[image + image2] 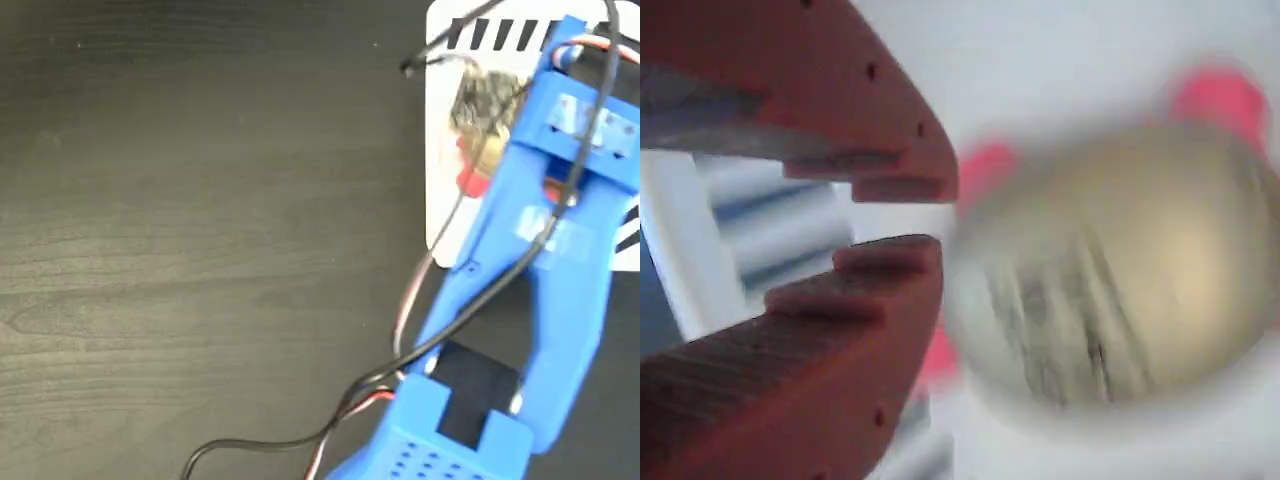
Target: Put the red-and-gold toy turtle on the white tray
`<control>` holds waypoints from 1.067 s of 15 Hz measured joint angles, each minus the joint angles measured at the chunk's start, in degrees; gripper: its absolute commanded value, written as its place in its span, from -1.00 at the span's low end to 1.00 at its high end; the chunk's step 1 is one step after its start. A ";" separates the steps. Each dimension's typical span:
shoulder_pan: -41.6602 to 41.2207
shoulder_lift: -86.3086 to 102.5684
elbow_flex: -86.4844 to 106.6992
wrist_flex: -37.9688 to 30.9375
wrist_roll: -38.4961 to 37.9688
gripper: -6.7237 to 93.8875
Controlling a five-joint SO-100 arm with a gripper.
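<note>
The red-and-gold toy turtle (478, 125) lies on the white tray (441, 205) at the top right of the fixed view, partly covered by my blue arm. In the wrist view the turtle (1120, 270) fills the right side as a blurred gold dome with red feet, resting on the tray (1040, 50). My gripper (895, 218) has red toothed fingers at the left, just beside the turtle. Its tips stand a small gap apart with only tray showing between them. The fixed view hides the fingers under the arm.
Black diagonal stripes (500, 35) run along the tray's top edge. Black and red cables (400, 330) trail from the arm over the dark wooden table (200, 240), which fills the left of the fixed view.
</note>
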 measured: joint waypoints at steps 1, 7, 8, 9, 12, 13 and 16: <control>-1.58 3.52 3.43 -4.83 2.64 -0.87; -20.65 39.20 31.82 -27.07 12.13 -0.87; -23.91 45.97 37.79 -28.83 13.36 -0.87; -26.81 52.65 45.00 -30.94 14.15 -0.87; -32.96 72.51 70.40 -37.79 13.45 -0.87; -34.37 79.01 78.66 -38.23 12.48 -0.87; -37.35 98.17 97.38 -32.52 9.14 -0.87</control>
